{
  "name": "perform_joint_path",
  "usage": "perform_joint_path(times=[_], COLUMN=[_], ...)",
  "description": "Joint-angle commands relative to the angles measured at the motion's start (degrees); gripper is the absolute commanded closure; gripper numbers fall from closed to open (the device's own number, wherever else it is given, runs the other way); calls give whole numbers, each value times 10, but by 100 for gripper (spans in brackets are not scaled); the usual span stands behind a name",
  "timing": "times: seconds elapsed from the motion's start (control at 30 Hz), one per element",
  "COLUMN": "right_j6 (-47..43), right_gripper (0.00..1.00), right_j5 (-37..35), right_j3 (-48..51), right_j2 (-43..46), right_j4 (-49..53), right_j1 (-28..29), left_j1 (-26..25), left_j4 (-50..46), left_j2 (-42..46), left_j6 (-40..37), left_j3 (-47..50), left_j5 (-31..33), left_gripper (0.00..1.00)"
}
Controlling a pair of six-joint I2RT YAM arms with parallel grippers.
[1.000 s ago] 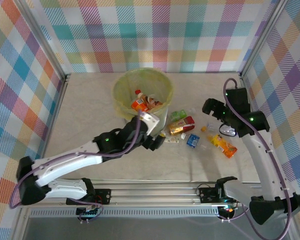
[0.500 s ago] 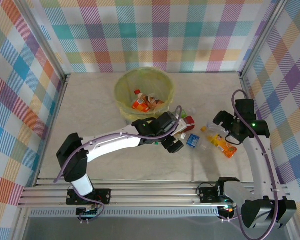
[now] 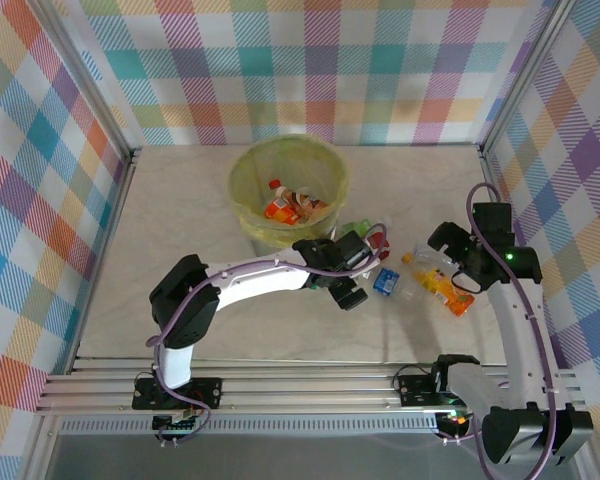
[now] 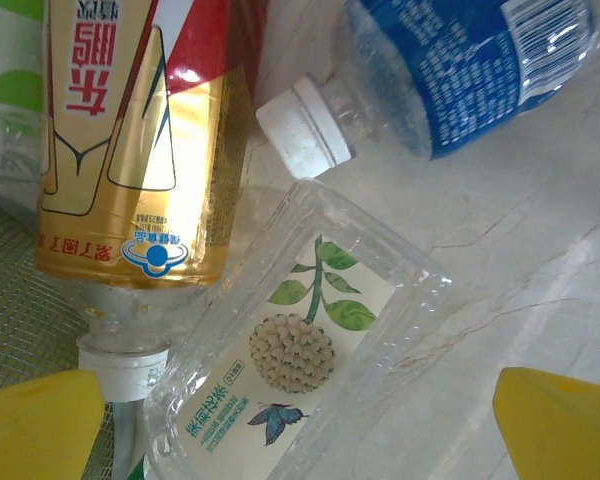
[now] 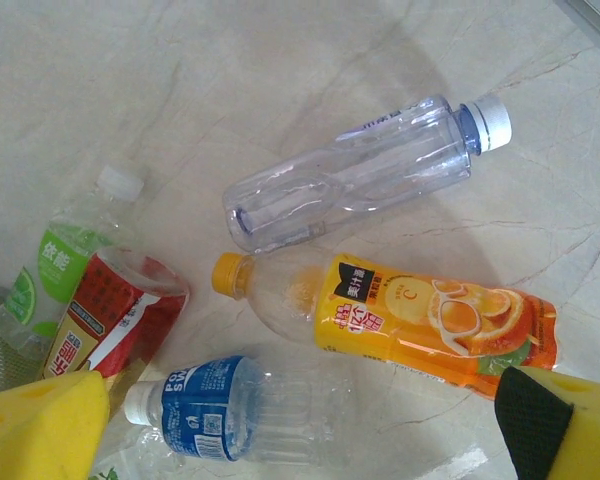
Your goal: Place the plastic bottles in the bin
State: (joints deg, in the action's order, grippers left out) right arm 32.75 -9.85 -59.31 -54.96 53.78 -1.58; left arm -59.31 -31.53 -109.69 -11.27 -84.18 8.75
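Note:
Several plastic bottles lie right of the bin (image 3: 250, 215), which holds a few bottles. My left gripper (image 3: 347, 289) is open low over a clear bottle with a white flower label (image 4: 302, 352), which lies between its yellow fingertips (image 4: 42, 425). Beside it are a red-and-gold bottle (image 4: 140, 140) and a blue-label bottle (image 4: 470, 60). My right gripper (image 3: 443, 243) hangs open above the blue-label bottle (image 5: 230, 410), the orange bottle (image 5: 420, 322), a clear bottle with a pale cap (image 5: 355, 180), a green-label bottle (image 5: 62, 265) and the red bottle (image 5: 105, 318).
The bin's grey mesh wall (image 4: 20, 300) stands right beside the left fingers. Checked walls close the table on three sides, and the right wall is near the right arm. Bare marble tabletop (image 3: 180, 220) spreads left of the bin.
The left arm swung right from beside the bin and dropped onto the bottle cluster. The right arm drew nearer and lower over the orange bottle.

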Motion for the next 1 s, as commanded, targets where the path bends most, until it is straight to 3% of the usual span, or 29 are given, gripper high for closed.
perform_joint_path(times=[0.0,0.97], right_j6=[-1,1], right_gripper=[0,0], right_j5=[-5,7], right_j3=[10,23], right_j2=[15,9], right_j4=[1,-2], right_j1=[-3,-3], left_j1=[9,8], left_j4=[-14,-23], left_j2=[-13,-68], left_j6=[-12,-8], left_j3=[-23,-20], left_j5=[22,43], left_gripper=[0,0])
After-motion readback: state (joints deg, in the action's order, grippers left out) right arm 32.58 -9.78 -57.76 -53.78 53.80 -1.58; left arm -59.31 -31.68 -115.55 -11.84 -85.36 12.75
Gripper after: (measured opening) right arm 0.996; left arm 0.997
